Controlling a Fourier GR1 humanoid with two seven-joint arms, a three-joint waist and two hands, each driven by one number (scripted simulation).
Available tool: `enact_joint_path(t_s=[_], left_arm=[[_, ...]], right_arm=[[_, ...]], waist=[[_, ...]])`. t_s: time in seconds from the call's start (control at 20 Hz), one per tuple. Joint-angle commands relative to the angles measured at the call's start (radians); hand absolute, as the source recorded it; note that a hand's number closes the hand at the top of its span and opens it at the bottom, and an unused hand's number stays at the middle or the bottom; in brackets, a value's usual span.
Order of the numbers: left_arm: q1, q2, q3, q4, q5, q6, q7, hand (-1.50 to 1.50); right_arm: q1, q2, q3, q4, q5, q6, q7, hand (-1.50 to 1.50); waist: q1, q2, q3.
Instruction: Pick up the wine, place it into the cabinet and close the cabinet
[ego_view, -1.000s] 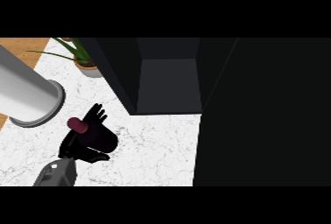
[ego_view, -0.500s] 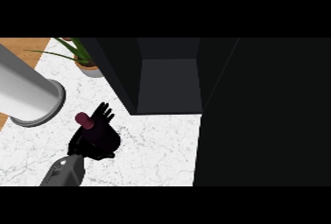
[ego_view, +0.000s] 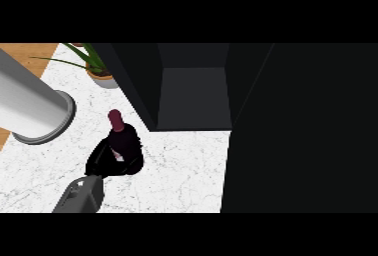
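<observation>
Left robot hand (ego_view: 109, 161) enters from the view's lower left, fingers curled round the lower body of the wine bottle (ego_view: 122, 139), grasping it. The bottle's red-capped neck sticks out above the hand, pointing toward the far side. The bottle is over the white marble counter (ego_view: 184, 172), just left of the dark cabinet (ego_view: 193, 95), whose compartment stands open; cannot tell if the bottle touches the counter. Large grey cylinder (ego_view: 29, 106) is near at the left, potted plant (ego_view: 99, 72) in the far corner.
</observation>
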Motion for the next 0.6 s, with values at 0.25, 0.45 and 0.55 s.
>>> enact_joint_path(t_s=[0.25, 0.45, 0.55], left_arm=[[0.013, -0.03, -0.046, -0.046, -0.047, 0.071, -0.085, 1.5], [0.08, -0.024, 0.006, -0.14, 0.016, 0.081, -0.135, 1.5], [0.127, -0.053, 0.045, -0.171, 0.04, 0.146, -0.197, 1.5]], right_arm=[[0.102, -0.019, -0.033, -0.19, -0.053, 0.025, -0.005, -1.5], [0.067, 0.005, -0.008, -0.163, -0.04, 0.001, 0.021, -1.5], [0.095, -0.004, 0.015, -0.193, -0.045, 0.005, 0.031, -1.5]], waist=[[0.002, 0.0, 0.001], [0.016, -0.006, 0.001], [0.014, -0.011, 0.001]])
